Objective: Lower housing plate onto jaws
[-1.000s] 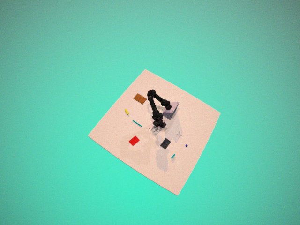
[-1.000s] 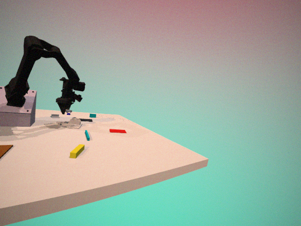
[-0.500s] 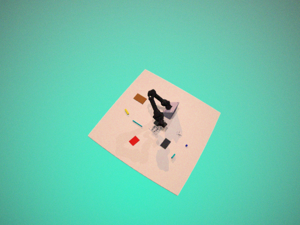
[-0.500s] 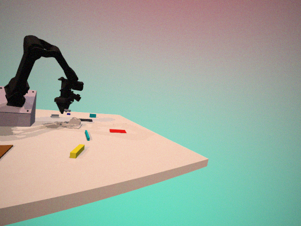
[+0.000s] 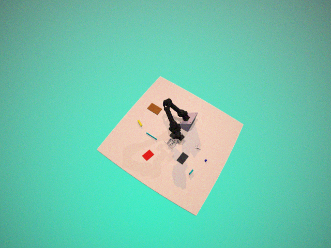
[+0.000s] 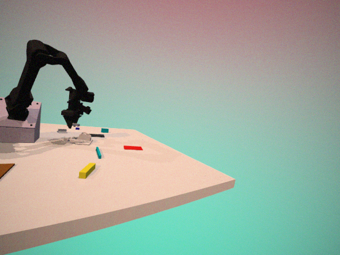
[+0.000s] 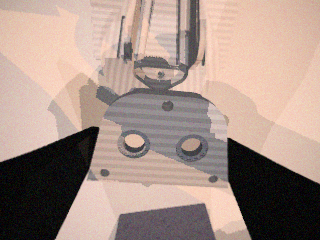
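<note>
Nearest in the exterior view, a yellow block (image 5: 139,123) (image 6: 86,170) lies near one edge of the pale surface (image 5: 213,117) (image 6: 137,205) (image 7: 30,125), with a brown board (image 5: 154,108) (image 6: 5,169) along the same edge. Behind the block come a teal stick (image 5: 151,136) (image 6: 99,152) and a flat red sheet (image 5: 148,155) (image 6: 133,147). Farther in, the end effector (image 5: 177,137) (image 6: 71,126) (image 7: 161,138) points down, its fingers clamped on the housing plate (image 6: 76,124) (image 7: 162,160), which is held above the surface. The plate has rounded shoulders, a straight opposite edge, two large ringed holes and three small dark spots; shadow crosses its striped grey face. Below it sits the pale gripper model (image 5: 170,143) (image 6: 83,138) (image 7: 187,30); whether any stubs line up, I cannot tell. Beyond lie a black square (image 5: 182,158) (image 6: 98,135), a small grey piece (image 5: 197,147) (image 6: 62,130), a short teal block (image 5: 191,172) (image 6: 104,130) and a blue cube (image 5: 205,160) (image 6: 77,128), the cube near the far edge.
</note>
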Robot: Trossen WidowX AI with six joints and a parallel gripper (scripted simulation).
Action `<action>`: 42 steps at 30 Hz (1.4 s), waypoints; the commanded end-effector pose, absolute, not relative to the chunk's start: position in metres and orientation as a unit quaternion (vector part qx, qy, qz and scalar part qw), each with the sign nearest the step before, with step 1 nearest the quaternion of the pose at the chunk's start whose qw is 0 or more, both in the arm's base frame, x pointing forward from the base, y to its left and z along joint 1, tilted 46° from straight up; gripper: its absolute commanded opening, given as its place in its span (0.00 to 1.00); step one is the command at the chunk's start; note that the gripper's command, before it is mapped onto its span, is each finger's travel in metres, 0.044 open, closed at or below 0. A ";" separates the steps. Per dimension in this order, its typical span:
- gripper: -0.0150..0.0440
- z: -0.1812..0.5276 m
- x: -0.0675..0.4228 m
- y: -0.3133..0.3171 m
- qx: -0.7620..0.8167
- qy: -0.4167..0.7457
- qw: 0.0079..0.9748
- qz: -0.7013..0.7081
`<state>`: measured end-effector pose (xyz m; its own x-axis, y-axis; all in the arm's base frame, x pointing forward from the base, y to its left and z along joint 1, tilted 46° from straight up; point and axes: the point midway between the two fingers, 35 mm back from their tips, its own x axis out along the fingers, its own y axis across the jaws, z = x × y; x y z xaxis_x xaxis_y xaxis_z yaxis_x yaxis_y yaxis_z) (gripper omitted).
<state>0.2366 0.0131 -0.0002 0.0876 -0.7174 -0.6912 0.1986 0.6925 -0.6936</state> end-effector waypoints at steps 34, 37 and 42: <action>0.85 -0.016 0.237 0.003 -0.219 0.595 0.703 -0.323; 0.85 -0.019 0.238 -0.001 -0.219 0.595 0.703 -0.323; 0.85 -0.025 0.239 -0.007 -0.219 0.595 0.703 -0.323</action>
<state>0.2416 -0.0016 -0.0196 0.0944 -0.7070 -0.7009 0.2079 0.7025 -0.6806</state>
